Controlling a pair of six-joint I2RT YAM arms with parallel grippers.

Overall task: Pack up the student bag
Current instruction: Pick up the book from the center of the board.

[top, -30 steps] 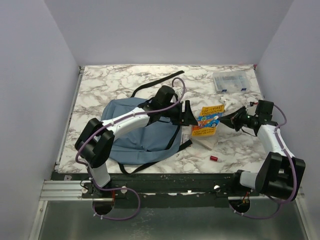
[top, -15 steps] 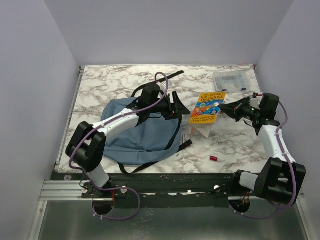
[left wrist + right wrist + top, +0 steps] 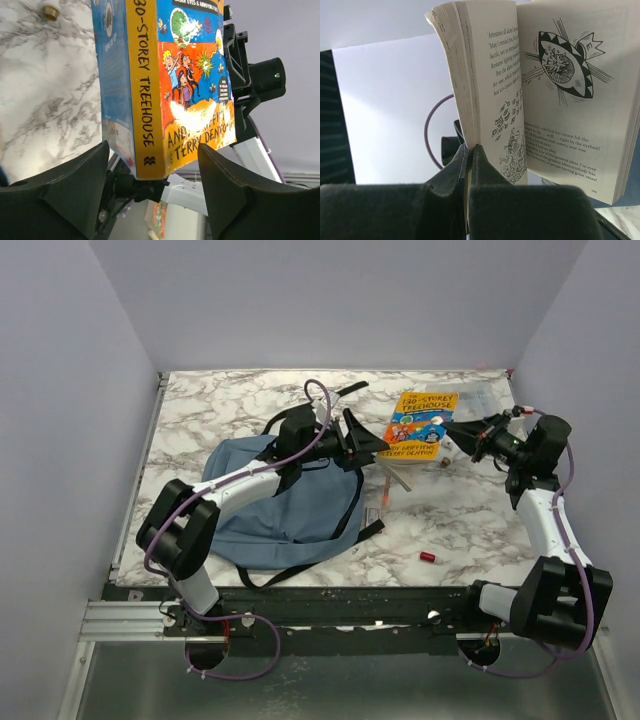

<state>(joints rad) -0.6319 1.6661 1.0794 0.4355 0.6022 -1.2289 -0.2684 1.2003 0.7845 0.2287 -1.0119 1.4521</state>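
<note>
Currently: right gripper (image 3: 470,150) jaws pinched together on a few pages of the orange-and-blue paperback book (image 3: 420,428), which hangs open above the white marbled table (image 3: 220,410). Left gripper (image 3: 370,440) jaws apart, just beside the book's spine, not gripping. Slate-blue fabric backpack (image 3: 290,510) lies flat on the table's left half, under the left arm (image 3: 250,480).

Book (image 3: 418,426) fills space ahead of left gripper (image 3: 367,433).

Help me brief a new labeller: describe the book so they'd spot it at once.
Start at the big slate-blue student bag on the left of the marble table, then look right, past the open left gripper. The book hangs above the table, pinched at its pages by the right gripper. Nothing else has its bright orange-yellow cartoon cover.
</note>
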